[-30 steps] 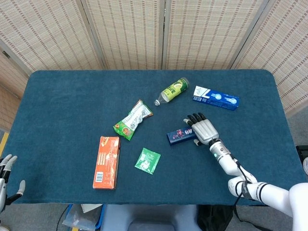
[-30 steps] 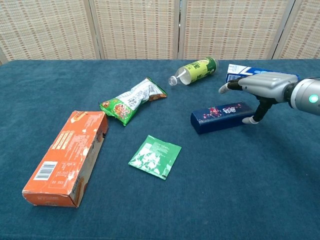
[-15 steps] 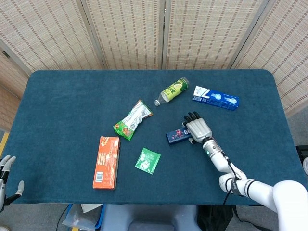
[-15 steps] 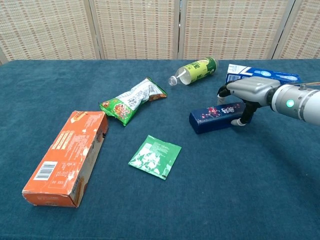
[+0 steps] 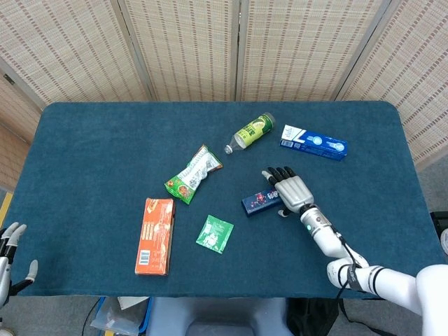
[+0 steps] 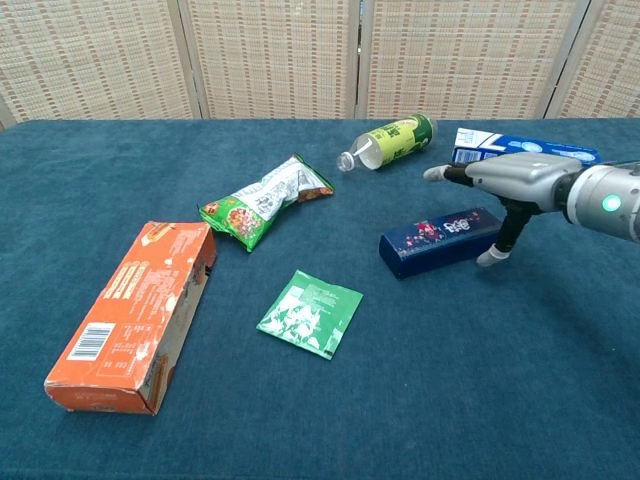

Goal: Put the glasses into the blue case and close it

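Printed txt or labels on several pkgs

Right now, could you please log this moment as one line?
right hand: open, over dark blue box | left hand: idle at table edge | glasses: not visible

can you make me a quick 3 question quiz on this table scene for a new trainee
1. True or false: the right hand has the dark blue box lifted off the table.
2. Which thing lies nearest the orange carton? A) the green sachet B) the green bottle C) the blue and white box
3. Fill in: the green bottle lies on its ____.

Key
1. False. The box lies flat on the table; the hand is over its right end with fingers spread, thumb down beside it, gripping nothing.
2. A
3. side. Its cap end points toward the snack bag.
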### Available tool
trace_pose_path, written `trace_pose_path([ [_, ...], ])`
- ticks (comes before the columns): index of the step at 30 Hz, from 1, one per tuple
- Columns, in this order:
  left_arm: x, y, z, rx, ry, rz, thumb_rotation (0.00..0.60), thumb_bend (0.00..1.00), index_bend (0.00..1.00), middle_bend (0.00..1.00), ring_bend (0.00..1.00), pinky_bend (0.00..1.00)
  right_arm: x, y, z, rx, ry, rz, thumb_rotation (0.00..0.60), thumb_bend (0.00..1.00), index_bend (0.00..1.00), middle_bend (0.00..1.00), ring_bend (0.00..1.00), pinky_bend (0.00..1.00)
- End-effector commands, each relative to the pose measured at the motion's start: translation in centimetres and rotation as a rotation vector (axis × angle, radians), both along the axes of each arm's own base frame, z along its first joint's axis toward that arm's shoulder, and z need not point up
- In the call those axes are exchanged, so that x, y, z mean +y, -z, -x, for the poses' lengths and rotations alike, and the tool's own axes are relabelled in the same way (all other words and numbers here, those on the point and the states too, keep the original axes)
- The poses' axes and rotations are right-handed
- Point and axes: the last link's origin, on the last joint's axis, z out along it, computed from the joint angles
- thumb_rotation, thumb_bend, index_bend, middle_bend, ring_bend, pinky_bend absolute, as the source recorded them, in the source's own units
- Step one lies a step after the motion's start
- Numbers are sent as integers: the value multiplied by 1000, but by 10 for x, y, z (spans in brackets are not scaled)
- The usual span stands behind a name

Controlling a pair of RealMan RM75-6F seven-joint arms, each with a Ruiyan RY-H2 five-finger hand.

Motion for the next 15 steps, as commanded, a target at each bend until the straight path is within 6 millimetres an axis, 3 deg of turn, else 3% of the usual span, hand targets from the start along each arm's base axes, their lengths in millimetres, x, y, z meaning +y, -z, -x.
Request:
trace_pose_path([
  [1, 1, 0, 0, 3, 2, -2, 600, 424, 80, 0, 0, 0, 14, -27, 9, -11, -10, 76, 600, 120, 0, 0, 0, 0],
  [7, 8, -1, -3, 10, 21, -6, 600, 424, 80, 0, 0, 0, 47, -76, 26, -32, -22, 215, 600, 186, 0, 18, 0, 0],
  [15, 22, 5, -12, 39, 51, 4, 600, 424, 80, 0, 0, 0, 114, -132, 59, -58, 9, 397, 600, 228, 81, 94, 0, 0],
])
